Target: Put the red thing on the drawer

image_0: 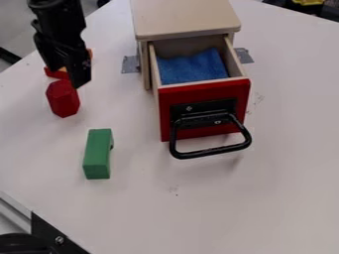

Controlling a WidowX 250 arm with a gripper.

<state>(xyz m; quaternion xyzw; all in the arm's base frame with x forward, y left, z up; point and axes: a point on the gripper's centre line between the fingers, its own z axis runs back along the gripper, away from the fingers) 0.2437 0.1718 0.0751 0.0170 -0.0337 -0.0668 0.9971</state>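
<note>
The gripper hangs at 10 o'clock, its lower end just beside the red block, probably so that a grasp or a small adjustment can come next. It is spread; whether it touches the block I cannot tell. The red block sits on the table, apart from the drawer, so the task looks unfinished.

The drawer is pulled out toward 6 o'clock, its handle facing the same way — perhaps to offer an open place, though "on the drawer" could also mean the cabinet top. Inside it lies a cloth, likely there to line the bottom. Tape shows at the cabinet's 9 and 3 o'clock sides, presumably to keep it from sliding. The green block, at 8 o'clock, and the orange block, partly behind the gripper, seem to be spare pieces.

By count: 1 gripper, 1 red block, 1 green block, 1 orange block, 1 cabinet, 1 open drawer, 1 handle, 1 cloth and 2 patches of tape — only the red block needs lifting.
</note>
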